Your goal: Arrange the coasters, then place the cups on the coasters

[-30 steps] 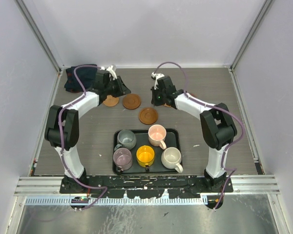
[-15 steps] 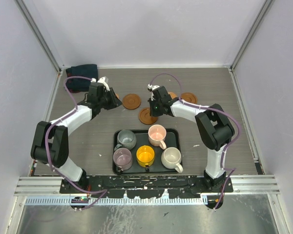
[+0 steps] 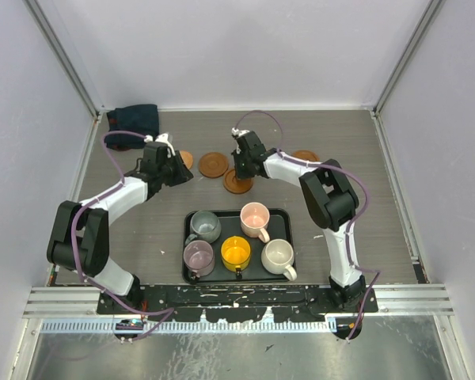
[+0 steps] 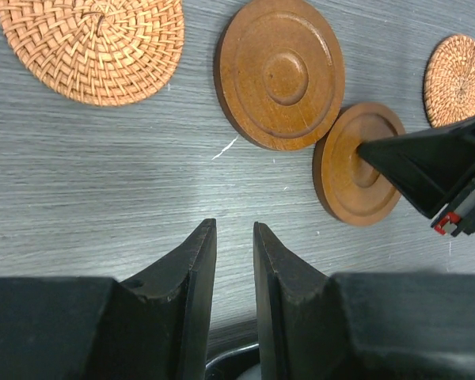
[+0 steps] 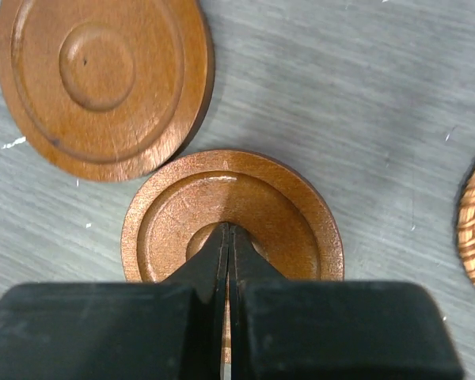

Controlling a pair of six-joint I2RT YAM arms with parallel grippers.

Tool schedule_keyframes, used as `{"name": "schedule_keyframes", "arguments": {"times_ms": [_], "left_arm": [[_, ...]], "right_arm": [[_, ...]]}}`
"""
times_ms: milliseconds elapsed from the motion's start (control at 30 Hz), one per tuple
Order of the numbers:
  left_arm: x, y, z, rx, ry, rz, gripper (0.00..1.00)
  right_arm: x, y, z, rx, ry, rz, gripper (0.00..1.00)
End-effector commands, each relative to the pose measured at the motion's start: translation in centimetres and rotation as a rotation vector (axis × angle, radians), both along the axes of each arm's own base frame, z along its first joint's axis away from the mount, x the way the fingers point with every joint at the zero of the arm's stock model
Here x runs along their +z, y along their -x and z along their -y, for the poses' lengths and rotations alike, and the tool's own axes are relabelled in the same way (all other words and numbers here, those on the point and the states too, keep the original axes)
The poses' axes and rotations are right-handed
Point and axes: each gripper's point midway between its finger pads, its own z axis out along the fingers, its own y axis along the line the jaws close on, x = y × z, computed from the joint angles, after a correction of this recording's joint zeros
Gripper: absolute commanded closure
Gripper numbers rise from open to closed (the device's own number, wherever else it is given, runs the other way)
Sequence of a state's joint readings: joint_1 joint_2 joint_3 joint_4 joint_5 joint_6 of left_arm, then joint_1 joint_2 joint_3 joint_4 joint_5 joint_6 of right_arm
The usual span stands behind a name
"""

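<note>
Starting from the black tray [image 3: 229, 218], with all five cups inside it: grey-green cup [image 3: 205, 226] and pink cup [image 3: 255, 219] in the tray's far row, then mauve cup [image 3: 198, 256], yellow-orange cup [image 3: 236, 253] and cream white cup [image 3: 278, 255] along its near edge, left to right. Not one on a coaster yet. Just beyond the tray's far edge, near its middle, finding the right gripper [image 5: 228, 237] pinched tight, nothing between the fingers, tips down on the centre dimple of a wooden coaster [image 5: 232, 198]. A little farther from the tray and a touch left, spotting a second wooden coaster [image 5: 103, 79], rims meeting or nearly so, hard to say which. Beyond the tray's far left corner, catching the left gripper [image 4: 233, 237], jaws parted a sliver, gripping nothing, over bare table [image 4: 103, 158]. Farther out from the tray on that side, a woven coaster [image 4: 91, 39]; beyond the tray's far right corner, another woven coaster [image 3: 305, 157]. Way off past the far left corner, a dark blue cloth [image 3: 134, 119].
</note>
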State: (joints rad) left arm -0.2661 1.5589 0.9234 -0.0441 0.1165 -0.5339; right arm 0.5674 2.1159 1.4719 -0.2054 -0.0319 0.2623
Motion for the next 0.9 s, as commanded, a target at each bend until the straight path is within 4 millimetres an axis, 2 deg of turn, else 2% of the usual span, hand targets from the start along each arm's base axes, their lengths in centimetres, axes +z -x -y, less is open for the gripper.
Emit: {"name": "schedule_keyframes", "arguments": {"times_ms": [0,233,400,867], "left_arm": [[1.2,-0.5,-0.5,0.016,-0.009,0.048,0.73],[0.8,-0.5,-0.5,0.016,-0.011,0.037,0.73],[0.5,-0.5,-0.4,0.014,-0.009,0.030,0.73],[-0.1,-0.8,-0.4,0.022,-0.008,0.019,0.73]], "right_arm": [[-0.1,-2.2,1.1,-0.066,0.048,0.009,0.99],[1.8,-5.5,2.1,-0.139,0.072,0.056,0.99],[2.3,-7.0,2.5,-0.147,0.066,0.069,0.99],[1.5,-7.6,1.4,-0.088,0.036,0.050,0.99]]}}
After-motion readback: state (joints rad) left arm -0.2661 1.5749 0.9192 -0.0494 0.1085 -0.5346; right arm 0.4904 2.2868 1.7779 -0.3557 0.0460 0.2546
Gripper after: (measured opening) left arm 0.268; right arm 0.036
